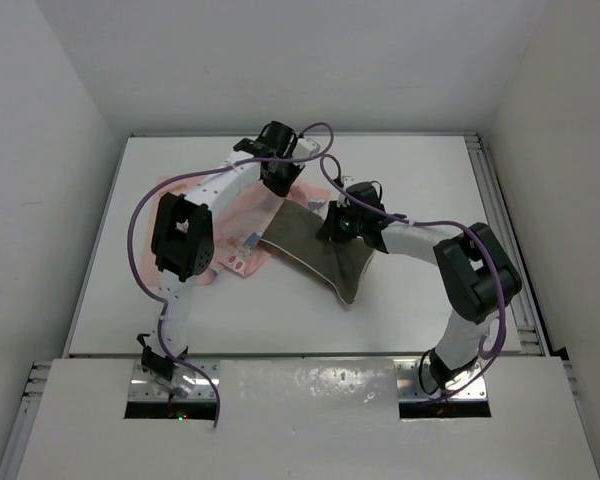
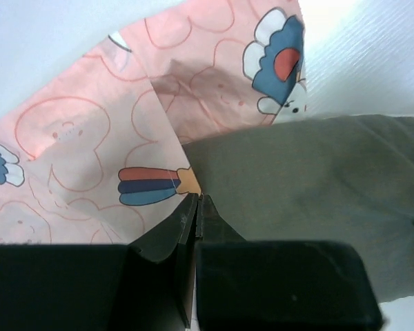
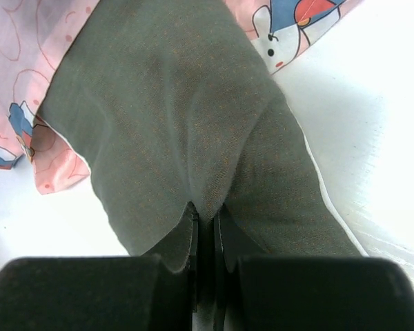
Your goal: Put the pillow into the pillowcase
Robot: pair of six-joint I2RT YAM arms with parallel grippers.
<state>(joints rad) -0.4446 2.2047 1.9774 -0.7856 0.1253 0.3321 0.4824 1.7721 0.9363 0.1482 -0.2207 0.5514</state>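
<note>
The olive-grey pillow (image 1: pixel 320 256) lies at the table's middle, its far end tucked under the pink pillowcase's edge. The pale-pink rabbit-print pillowcase (image 1: pixel 235 215) lies left of it, partly under the left arm. My left gripper (image 1: pixel 277 183) is shut on the pillowcase's edge; in the left wrist view the gripper (image 2: pixel 199 200) pinches the pink cloth (image 2: pixel 90 158) right beside the pillow (image 2: pixel 310 186). My right gripper (image 1: pixel 337 232) is shut on a pinched fold of the pillow; in the right wrist view the gripper (image 3: pixel 207 215) bunches the grey fabric (image 3: pixel 172 103), with pillowcase (image 3: pixel 27 131) at its far side.
The white table (image 1: pixel 420 190) has a metal rail along its right edge (image 1: pixel 495 220). Purple cables (image 1: pixel 320 140) loop over both arms above the cloth. White walls enclose the back and sides.
</note>
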